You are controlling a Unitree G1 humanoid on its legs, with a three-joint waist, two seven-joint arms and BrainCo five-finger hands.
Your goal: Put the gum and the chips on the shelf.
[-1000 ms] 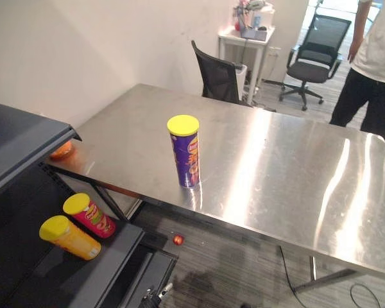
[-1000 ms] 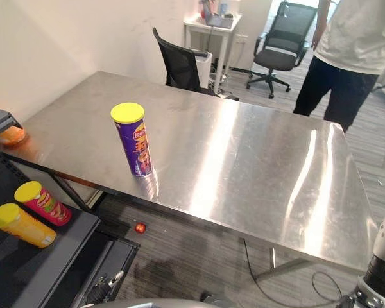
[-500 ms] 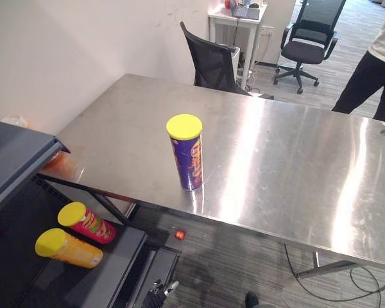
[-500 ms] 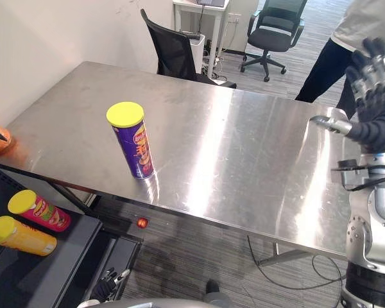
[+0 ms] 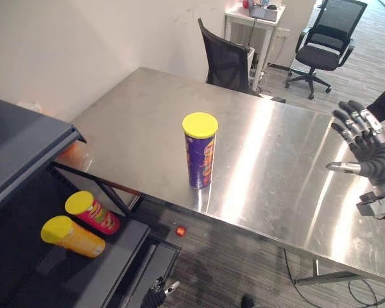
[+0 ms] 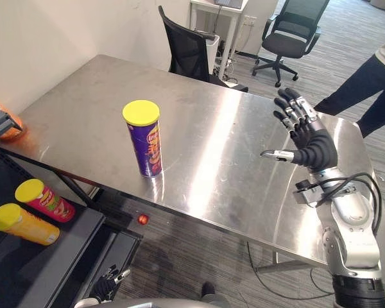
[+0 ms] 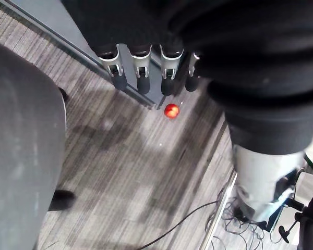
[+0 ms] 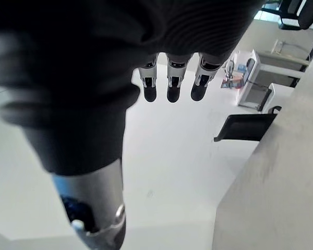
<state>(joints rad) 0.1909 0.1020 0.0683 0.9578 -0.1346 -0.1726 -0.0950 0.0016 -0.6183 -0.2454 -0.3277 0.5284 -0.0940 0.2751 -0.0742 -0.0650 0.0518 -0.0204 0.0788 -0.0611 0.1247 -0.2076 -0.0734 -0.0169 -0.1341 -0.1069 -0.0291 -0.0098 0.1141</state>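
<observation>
A purple chips can (image 5: 200, 157) with a yellow lid stands upright near the front edge of the steel table (image 5: 276, 173). My right hand (image 6: 308, 138) hovers open above the table's right part, fingers spread, well to the right of the can and touching nothing; its straight fingers (image 8: 169, 83) show in the right wrist view. My left hand (image 7: 143, 73) hangs low over the floor by the shelf's foot, open and holding nothing. The dark shelf (image 5: 25, 138) stands at the left. An orange thing (image 5: 74, 153) lies at the table's left corner, partly hidden by the shelf.
On the shelf's lower board (image 5: 96, 276) stand a red can (image 5: 92, 212) and a yellow can (image 5: 70, 237). A small red ball (image 5: 180, 230) lies on the floor under the table's edge. A black chair (image 5: 228, 64) stands behind the table; a person (image 6: 372, 77) stands at the back right.
My right hand has come down and moved left over the table. The camera has shifted a little. The purple can stands where it was.
</observation>
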